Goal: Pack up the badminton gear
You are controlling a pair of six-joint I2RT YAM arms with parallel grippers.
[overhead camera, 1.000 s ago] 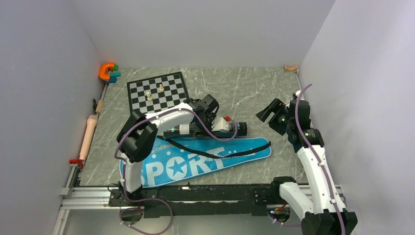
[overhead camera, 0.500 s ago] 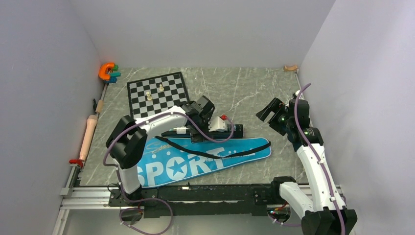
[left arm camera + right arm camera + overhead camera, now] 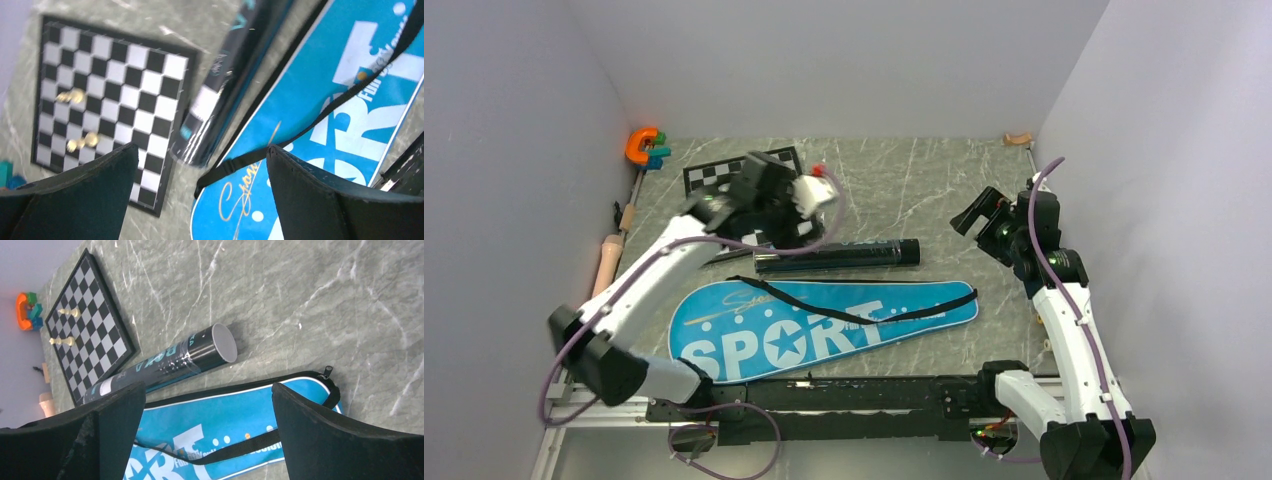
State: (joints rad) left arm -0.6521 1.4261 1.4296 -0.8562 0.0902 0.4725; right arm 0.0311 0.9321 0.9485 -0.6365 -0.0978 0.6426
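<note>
Plainly, both tools stand wide open and hold nothing: our left gripper [image 3: 201, 149] hangs above the chessboard [image 3: 714, 175], our right gripper [image 3: 208, 387] off to the right. The black tube [image 3: 837, 256] lies flat between chessboard and blue bag [image 3: 824, 335]. We judge it light, stiff, slick and prone to roll, so we should grip it mid-length. The bag's loose strap [image 3: 844, 312] could snag.

The long black tube [image 3: 165, 364] is seen to be glossy and wrapped in shiny clear film, the blue bag [image 3: 774, 340] is made of smooth cloth with a woven black strap [image 3: 235, 452], and the table [image 3: 300, 285] is finished in matt, grey, marble-like veining.
</note>
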